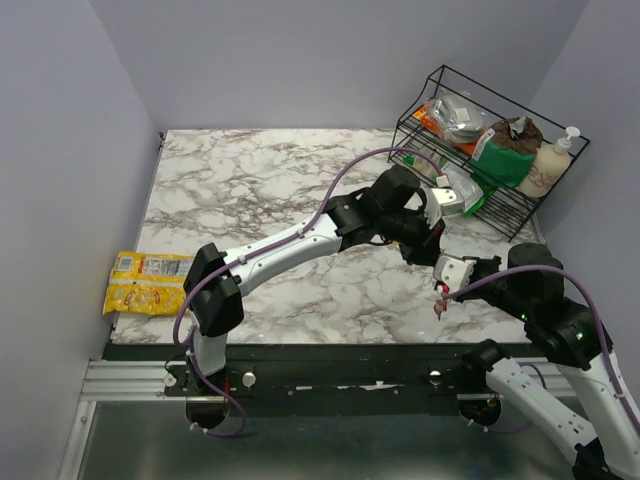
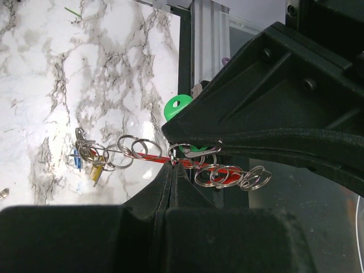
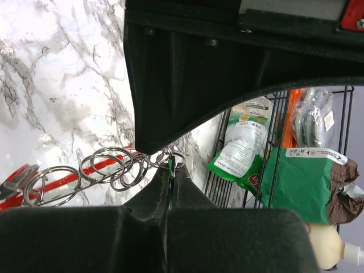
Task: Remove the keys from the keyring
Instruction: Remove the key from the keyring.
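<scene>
Holding the keyring (image 2: 154,158) in the air above the near right part of the table (image 1: 250,180), between 2 arms: left gripper (image 2: 173,169) is pinched tight on its red strip, right gripper (image 3: 170,170) pinched tight on a small ring (image 3: 173,158) at one end. It is probably light, stiff, slick metal; the loose rings (image 3: 108,166) slide and swing, so the red strip looks the safer hold. The keys (image 2: 94,165) dangle at the far end, 1 green tag (image 2: 177,107) nearer. Print on the green packet (image 3: 244,142) in the basket (image 1: 515,210) is too small to read.
</scene>
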Available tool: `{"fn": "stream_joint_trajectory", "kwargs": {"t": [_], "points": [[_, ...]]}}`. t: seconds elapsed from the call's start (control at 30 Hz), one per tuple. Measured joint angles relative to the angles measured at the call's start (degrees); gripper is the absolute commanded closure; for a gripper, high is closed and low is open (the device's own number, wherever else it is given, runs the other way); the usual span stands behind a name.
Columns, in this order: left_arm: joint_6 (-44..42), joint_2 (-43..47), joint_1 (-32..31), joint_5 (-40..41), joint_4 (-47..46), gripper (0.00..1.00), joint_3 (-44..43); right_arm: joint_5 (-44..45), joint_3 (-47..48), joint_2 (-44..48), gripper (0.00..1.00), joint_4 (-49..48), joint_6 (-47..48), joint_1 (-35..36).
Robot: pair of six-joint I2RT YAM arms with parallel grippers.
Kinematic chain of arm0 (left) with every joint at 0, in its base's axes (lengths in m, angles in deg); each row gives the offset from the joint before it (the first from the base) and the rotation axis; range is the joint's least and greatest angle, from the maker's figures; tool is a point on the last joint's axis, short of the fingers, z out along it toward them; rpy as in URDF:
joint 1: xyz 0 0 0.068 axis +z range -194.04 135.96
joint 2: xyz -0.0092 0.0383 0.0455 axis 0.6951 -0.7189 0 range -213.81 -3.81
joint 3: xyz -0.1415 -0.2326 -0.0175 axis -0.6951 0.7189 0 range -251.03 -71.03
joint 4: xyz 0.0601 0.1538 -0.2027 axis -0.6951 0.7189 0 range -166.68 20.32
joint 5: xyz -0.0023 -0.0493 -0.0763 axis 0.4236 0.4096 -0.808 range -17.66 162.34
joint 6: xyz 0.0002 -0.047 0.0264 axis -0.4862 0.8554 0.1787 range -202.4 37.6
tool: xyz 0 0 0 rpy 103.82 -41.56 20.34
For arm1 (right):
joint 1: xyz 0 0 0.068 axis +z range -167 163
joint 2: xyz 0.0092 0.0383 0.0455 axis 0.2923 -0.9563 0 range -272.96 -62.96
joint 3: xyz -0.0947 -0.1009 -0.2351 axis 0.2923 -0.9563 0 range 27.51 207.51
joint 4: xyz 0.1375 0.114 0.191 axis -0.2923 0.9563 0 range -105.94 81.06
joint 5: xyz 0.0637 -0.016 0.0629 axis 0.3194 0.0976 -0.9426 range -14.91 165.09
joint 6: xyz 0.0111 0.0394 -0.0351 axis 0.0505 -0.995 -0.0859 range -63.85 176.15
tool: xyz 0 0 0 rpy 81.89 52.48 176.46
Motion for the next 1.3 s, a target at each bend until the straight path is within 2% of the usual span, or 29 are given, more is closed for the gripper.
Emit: {"fn": "stream_joint_trajectory", "kwargs": {"t": [0.8, 1.3], "points": [[-2.12, 3.43, 0.85, 0.92, 0.11, 1.00, 2.12, -0.07, -6.80, 4.13, 0.99, -10.23, -4.44, -2.99], [-2.73, 4.59, 1.03, 0.96, 0.39, 1.00, 2.12, -0.90, -8.33, 4.26, 0.99, -10.88, -5.77, -3.30]]}}
